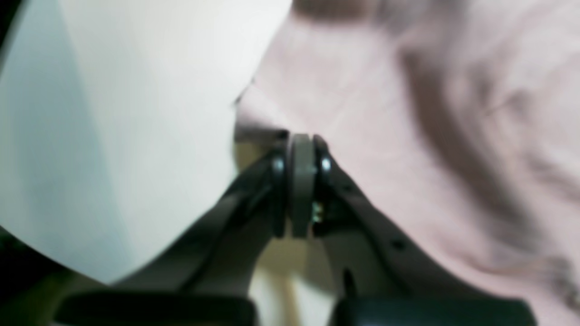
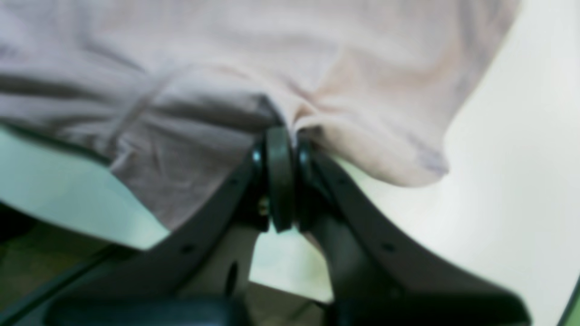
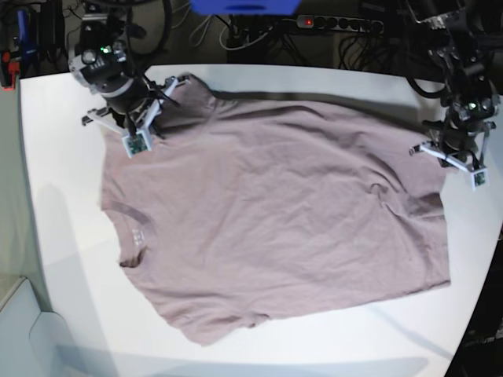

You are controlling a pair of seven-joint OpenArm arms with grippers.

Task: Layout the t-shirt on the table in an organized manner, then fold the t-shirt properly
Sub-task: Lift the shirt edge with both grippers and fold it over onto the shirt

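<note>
The mauve t-shirt (image 3: 275,220) lies spread on the white table (image 3: 63,236), collar to the left, with wrinkles across the body. At the back left, my right gripper (image 3: 159,102) is at the far sleeve. In the right wrist view it (image 2: 280,133) is shut on a bunched fold of the t-shirt (image 2: 226,68) above the table (image 2: 521,181). My left gripper (image 3: 448,143) is at the far right corner of the hem. In the left wrist view it (image 1: 301,138) is shut on the t-shirt (image 1: 408,136) edge beside the bare table (image 1: 136,113).
A power strip (image 3: 338,23) and cables lie behind the table's back edge. A blue object (image 3: 244,6) sits at the top centre. The table's curved edge runs close to the shirt at the right. A pale box (image 3: 16,330) stands at the lower left.
</note>
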